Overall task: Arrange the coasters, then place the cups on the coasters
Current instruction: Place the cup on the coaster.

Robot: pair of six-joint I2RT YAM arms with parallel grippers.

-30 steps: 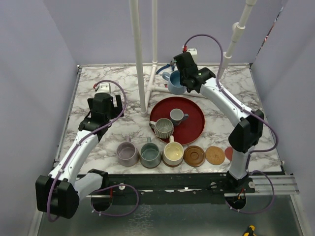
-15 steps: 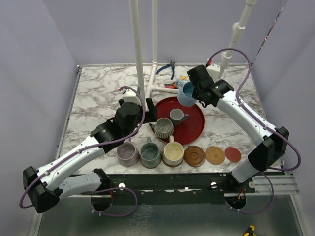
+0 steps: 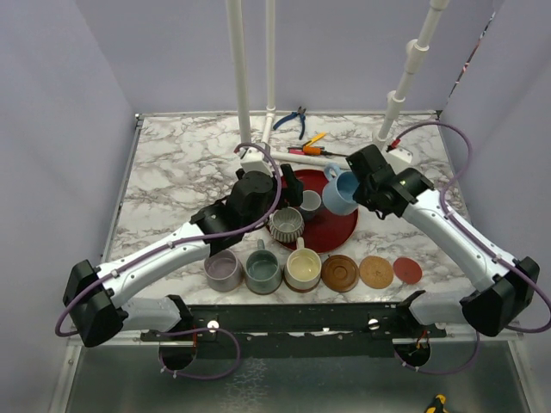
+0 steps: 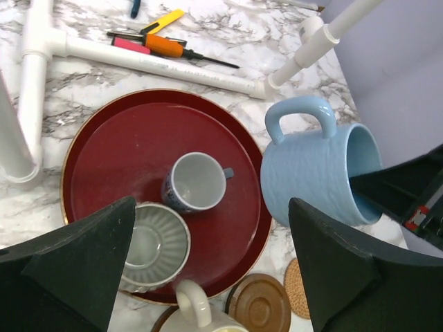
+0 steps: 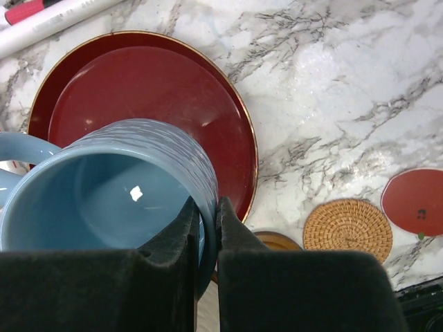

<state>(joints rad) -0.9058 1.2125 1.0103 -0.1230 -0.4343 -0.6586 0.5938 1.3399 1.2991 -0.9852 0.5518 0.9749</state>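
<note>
My right gripper [image 3: 360,186] [image 5: 208,205] is shut on the rim of the light blue cup [image 3: 342,192] [image 5: 104,187] [image 4: 315,173], one finger inside and one outside. It holds the cup tilted in the air over the red tray's right edge [image 3: 343,231]. My left gripper [image 3: 274,200] [image 4: 211,207] hangs open above the tray. Below it stand the small pale grey cup [image 4: 196,181] and the ribbed cup [image 4: 154,245]. Lavender [image 3: 223,269], grey-green [image 3: 262,268] and cream-yellow [image 3: 302,269] cups stand in a front row. Right of them lie a bare wooden coaster [image 3: 340,272], a tan woven one [image 3: 376,272] and a reddish one [image 3: 407,270].
White pipes [image 3: 244,86] rise from the back middle of the marble table, and a horizontal pipe [image 4: 159,62] lies behind the tray. Pliers [image 3: 297,119] and a screwdriver [image 3: 312,139] lie at the back. The table's front edge runs just below the coaster row.
My right arm has carried the light blue cup from the back of the table forward to the tray's right edge. My left arm has swung from the left side to above the tray.
</note>
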